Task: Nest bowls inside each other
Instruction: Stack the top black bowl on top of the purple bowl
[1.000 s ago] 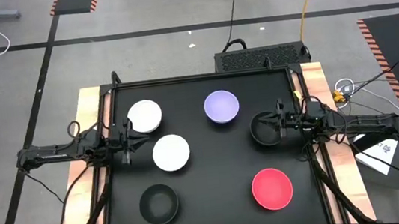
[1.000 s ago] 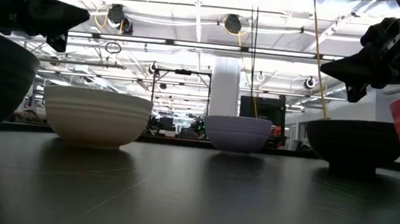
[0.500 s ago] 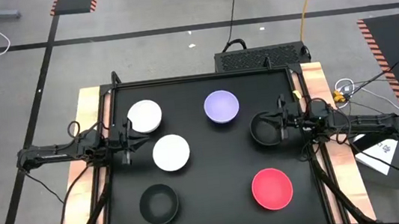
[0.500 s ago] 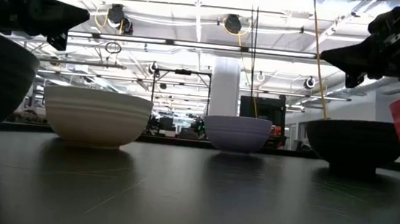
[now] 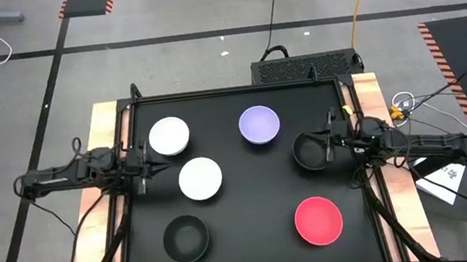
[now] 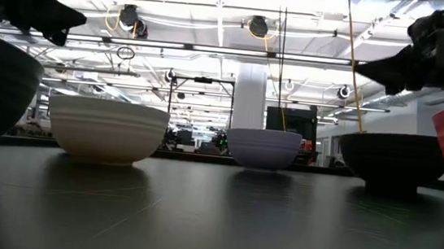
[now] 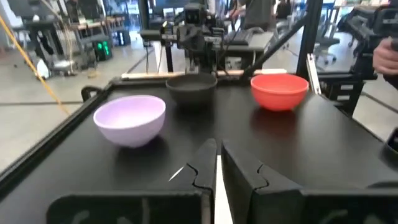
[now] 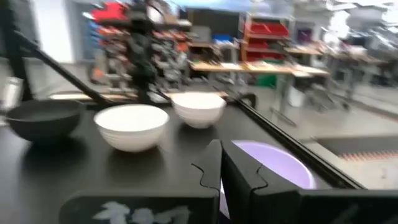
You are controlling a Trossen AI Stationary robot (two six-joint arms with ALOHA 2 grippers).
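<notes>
Six bowls stand upright on their bases on the black table: two white, one lavender, one red, two black. My left gripper is shut and hovers at the table's left, just left of the two white bowls. My right gripper is shut too, above the right rim of the right black bowl, clear of it in the low view. The left wrist view looks across to the lavender, black and red bowls.
The table has a raised black frame and wooden side strips. The bowls stand apart with bare black surface between them, widest in the middle. Workshop benches and shelving show beyond the table.
My left gripper has drawn back a little toward the table's left edge and risen slightly. My right gripper has risen above the black bowl and tipped from pointing down toward level. No bowl has moved.
</notes>
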